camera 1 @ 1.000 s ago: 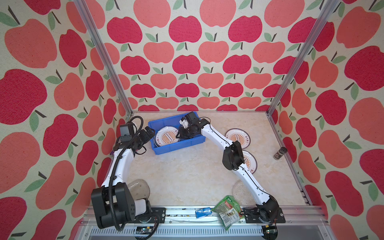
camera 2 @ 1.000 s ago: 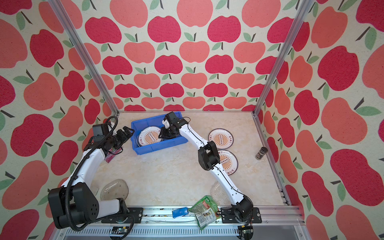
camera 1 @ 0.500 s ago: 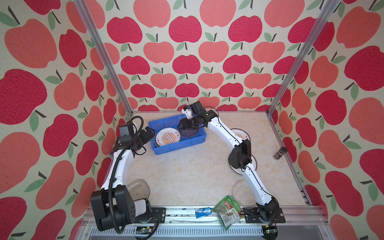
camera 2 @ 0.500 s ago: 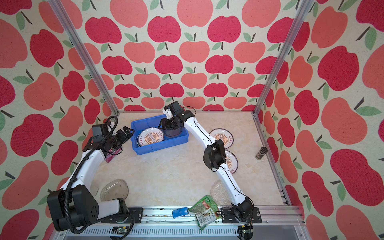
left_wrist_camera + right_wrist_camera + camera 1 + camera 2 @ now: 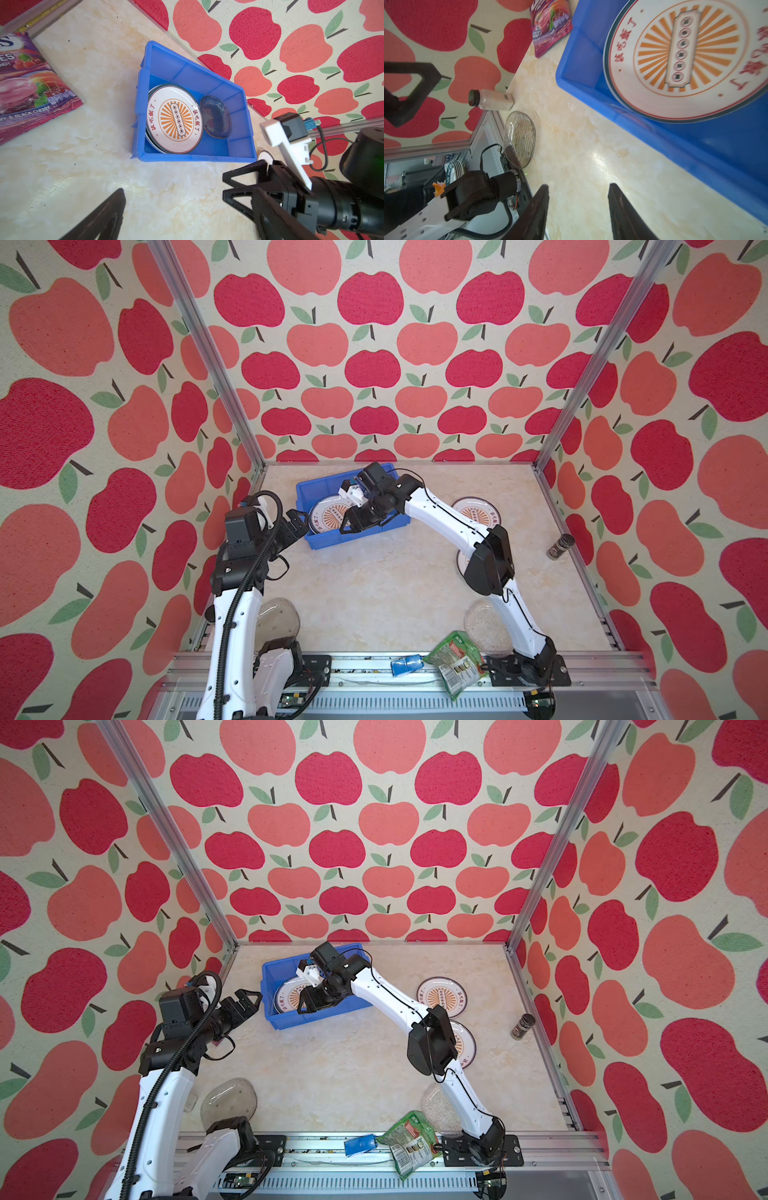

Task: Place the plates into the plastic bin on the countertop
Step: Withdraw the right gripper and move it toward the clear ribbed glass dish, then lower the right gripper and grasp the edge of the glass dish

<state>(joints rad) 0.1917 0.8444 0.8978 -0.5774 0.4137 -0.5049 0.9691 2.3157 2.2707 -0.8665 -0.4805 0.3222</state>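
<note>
Bright, even light, soft shadows. Glare on the countertop beside the plastic bin (its plate blurs in the right wrist view); both top views are sharp.

"BLACK CHERRY" on purple packet; "该吃饭了" on plate

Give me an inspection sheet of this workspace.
Surface: countertop marble-patterned, a few small dark specks.
Job's things: blue bin holds a sunburst plate stack and a smoky glass plate; outside lie a far-right sunburst plate, a half-hidden sunburst plate, a left glass plate and a right glass plate.
Clutter: green snack bag, purple candy packet, spice jar.
Grippers: left gripper open, empty, beside the bin; right gripper open, empty, at the bin's front wall.
Cables: black hose loops over the left wrist; thin lead along the right arm.
Surroundings: apple-patterned walls, aluminium rails.
</note>
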